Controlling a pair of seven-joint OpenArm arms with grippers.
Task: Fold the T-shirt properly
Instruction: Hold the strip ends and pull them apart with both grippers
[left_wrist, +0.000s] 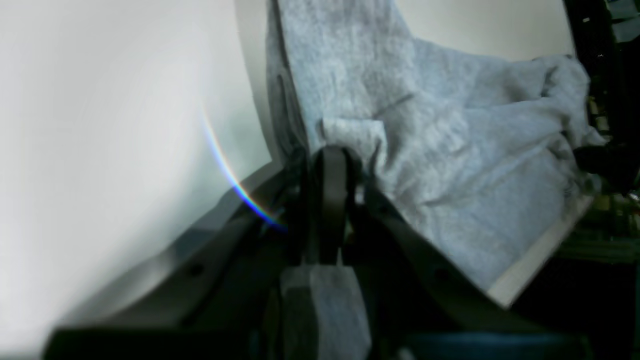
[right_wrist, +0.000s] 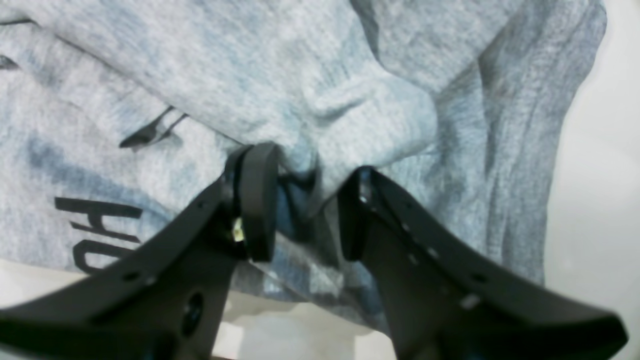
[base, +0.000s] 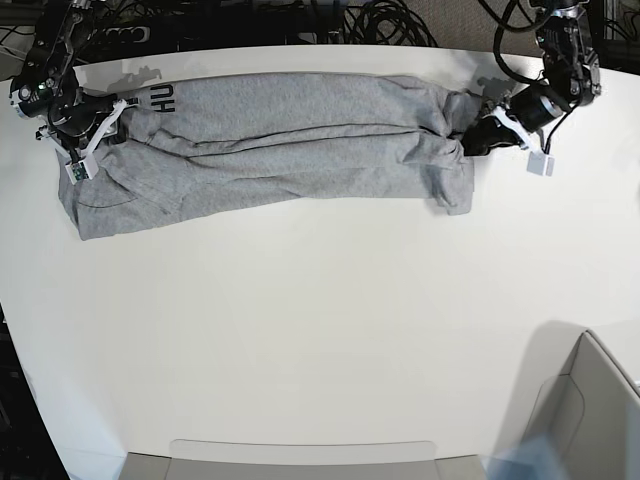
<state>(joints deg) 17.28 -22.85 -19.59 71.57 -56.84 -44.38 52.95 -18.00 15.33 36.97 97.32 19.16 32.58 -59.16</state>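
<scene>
The grey T-shirt (base: 300, 140) lies stretched sideways along the far side of the white table (base: 320, 330), folded lengthwise, with black "HU" lettering (base: 160, 97) at its left end. My left gripper (base: 470, 140) is at the shirt's right end. In the left wrist view its fingers (left_wrist: 332, 150) are pressed together on a small fold of the T-shirt (left_wrist: 450, 150). My right gripper (base: 105, 125) is at the left end. In the right wrist view it (right_wrist: 305, 200) stands open, and a bunched fold of the T-shirt (right_wrist: 300, 75) hangs between its fingers beside the lettering (right_wrist: 95, 235).
Cables (base: 380, 20) run behind the table's far edge. An open cardboard box (base: 590, 410) stands at the near right corner. A grey tray edge (base: 300, 460) shows at the front.
</scene>
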